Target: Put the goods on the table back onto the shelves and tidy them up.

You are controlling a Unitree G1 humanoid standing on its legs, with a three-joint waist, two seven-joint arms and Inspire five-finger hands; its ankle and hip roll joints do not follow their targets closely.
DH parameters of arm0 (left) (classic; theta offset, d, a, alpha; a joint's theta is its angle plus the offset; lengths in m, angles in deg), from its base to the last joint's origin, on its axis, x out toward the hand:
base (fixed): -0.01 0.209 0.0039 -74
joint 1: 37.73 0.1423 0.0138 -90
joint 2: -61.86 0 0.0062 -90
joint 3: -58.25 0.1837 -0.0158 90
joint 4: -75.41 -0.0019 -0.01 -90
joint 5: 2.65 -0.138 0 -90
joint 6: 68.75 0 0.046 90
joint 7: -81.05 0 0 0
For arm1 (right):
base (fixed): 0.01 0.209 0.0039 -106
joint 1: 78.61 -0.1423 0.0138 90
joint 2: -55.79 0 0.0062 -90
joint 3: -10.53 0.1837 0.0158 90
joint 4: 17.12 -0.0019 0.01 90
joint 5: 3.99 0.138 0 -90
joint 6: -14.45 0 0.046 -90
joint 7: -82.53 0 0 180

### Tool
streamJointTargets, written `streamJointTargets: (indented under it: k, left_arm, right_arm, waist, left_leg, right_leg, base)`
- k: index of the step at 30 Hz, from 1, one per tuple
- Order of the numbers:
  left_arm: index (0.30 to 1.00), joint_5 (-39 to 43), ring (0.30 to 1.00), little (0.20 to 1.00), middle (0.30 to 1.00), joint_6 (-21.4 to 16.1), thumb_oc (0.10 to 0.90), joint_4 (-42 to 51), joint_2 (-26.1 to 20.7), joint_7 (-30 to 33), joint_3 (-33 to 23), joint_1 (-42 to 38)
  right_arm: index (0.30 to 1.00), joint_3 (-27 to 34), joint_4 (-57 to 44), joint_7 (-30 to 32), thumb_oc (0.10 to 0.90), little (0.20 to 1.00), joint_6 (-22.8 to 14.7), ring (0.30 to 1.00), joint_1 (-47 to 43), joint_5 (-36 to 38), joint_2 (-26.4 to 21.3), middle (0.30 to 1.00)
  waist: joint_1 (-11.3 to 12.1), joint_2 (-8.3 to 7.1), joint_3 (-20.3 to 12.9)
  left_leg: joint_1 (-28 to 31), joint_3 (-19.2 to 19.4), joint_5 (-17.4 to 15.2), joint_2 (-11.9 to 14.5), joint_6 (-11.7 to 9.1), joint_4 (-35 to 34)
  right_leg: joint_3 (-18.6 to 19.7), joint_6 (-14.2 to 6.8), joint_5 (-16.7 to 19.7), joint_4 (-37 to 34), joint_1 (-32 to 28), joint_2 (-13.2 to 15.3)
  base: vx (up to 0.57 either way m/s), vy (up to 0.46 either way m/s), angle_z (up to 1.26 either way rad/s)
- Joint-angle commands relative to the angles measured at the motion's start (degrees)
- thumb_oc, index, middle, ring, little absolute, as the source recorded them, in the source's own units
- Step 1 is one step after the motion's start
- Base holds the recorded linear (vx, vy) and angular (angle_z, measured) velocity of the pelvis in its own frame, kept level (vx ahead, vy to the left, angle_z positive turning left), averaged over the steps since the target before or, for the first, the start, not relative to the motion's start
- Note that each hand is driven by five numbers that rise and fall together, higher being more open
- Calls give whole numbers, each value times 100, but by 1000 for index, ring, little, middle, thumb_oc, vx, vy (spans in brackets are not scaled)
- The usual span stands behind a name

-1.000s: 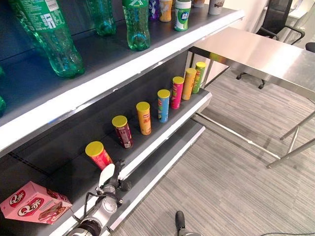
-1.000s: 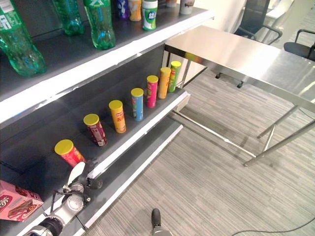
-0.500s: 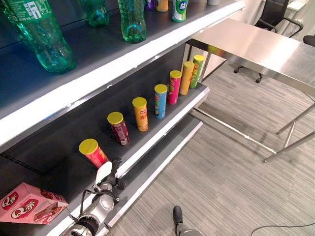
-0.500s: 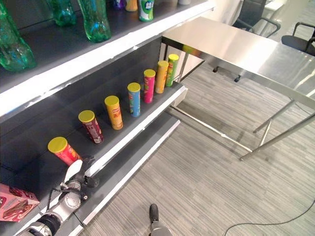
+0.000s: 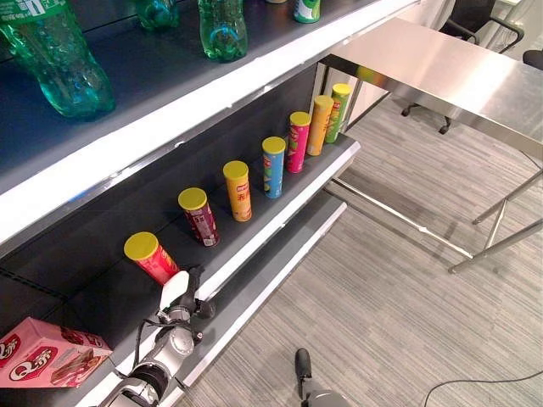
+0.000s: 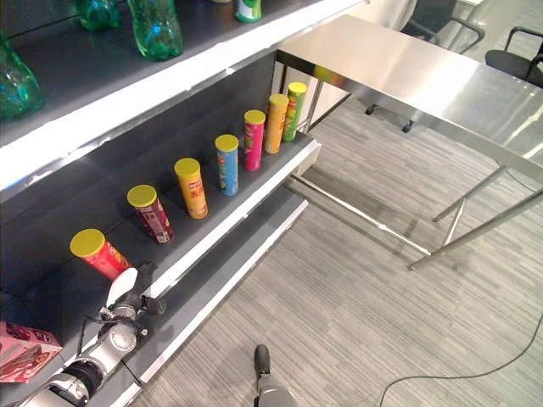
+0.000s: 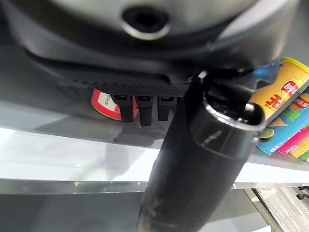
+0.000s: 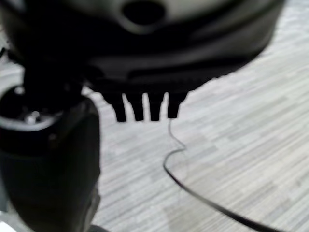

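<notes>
Mock shop: stocked shelves (image 5: 212, 102), office chair (image 5: 475, 21).

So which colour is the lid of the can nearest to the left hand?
Yellow; the can itself is red. The left eye view shows it best, beside the left hand.

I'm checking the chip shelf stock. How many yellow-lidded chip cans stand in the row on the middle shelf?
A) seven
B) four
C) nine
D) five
A: seven chip cans run along the middle shelf, from the red can beside the left hand to the green can at the far end.
</notes>
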State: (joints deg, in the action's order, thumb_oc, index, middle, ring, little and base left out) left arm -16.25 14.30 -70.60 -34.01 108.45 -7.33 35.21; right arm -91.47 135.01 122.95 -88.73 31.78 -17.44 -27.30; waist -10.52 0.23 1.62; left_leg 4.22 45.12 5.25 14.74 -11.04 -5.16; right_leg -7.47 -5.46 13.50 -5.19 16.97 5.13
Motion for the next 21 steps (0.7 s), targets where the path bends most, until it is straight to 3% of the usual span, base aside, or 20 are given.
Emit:
streamJointTargets:
  k: [1,21]
  left_arm:
    - [900,-46,900,900,900,-141,800,12,-366,483,-474,-614]
    - [900,33,900,900,900,-104,800,-224,-491,558,-556,-702]
  right_arm:
    - [900,-129,-298,385,800,900,-97,900,99,-22,-234,900]
    - [900,-128,-292,405,800,900,-137,900,127,43,-227,900]
  waist:
    - [-56,-5,149]
    - [-41,-69,182]
  left_leg:
    - [78,-738,-53,617,-396,16]
    - [97,-760,-73,595,-396,16]
  right_leg:
    - [85,-693,-277,38,-405,262]
    - [80,-697,-267,35,-418,257]
  base:
    - [0,0,0]
    - [0,0,0]
